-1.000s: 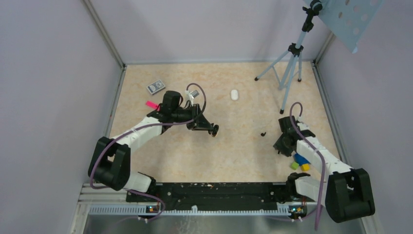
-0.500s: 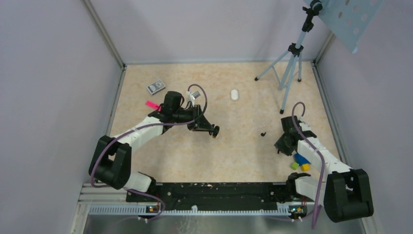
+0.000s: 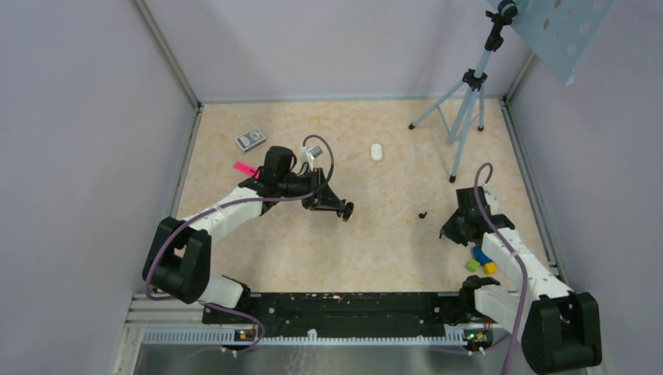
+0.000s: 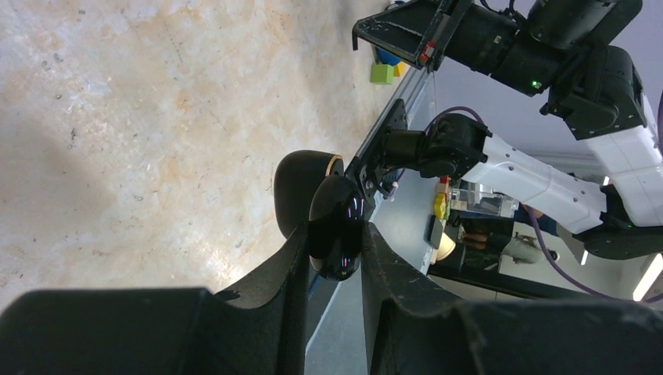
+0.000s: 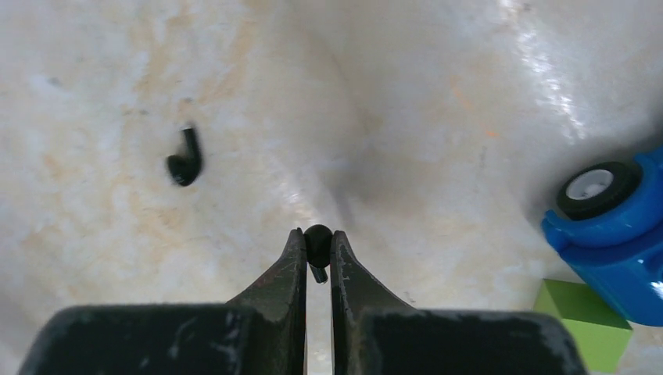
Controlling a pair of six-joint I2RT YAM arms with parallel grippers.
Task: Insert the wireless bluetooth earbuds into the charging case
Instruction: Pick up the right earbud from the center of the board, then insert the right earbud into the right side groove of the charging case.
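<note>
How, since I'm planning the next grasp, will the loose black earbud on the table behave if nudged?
The loose black earbud looks tiny beside the right gripper, so probably light and easily flicked. Its rounded head and stem suggest it may pivot or roll.

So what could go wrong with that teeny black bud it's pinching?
The right gripper pinches the black earbud only at its very fingertips, so it could slip out or twist. The left gripper holds the charging case by its tips too; a push might tilt it. The second earbud lies loose on the table and could be knocked.
</note>
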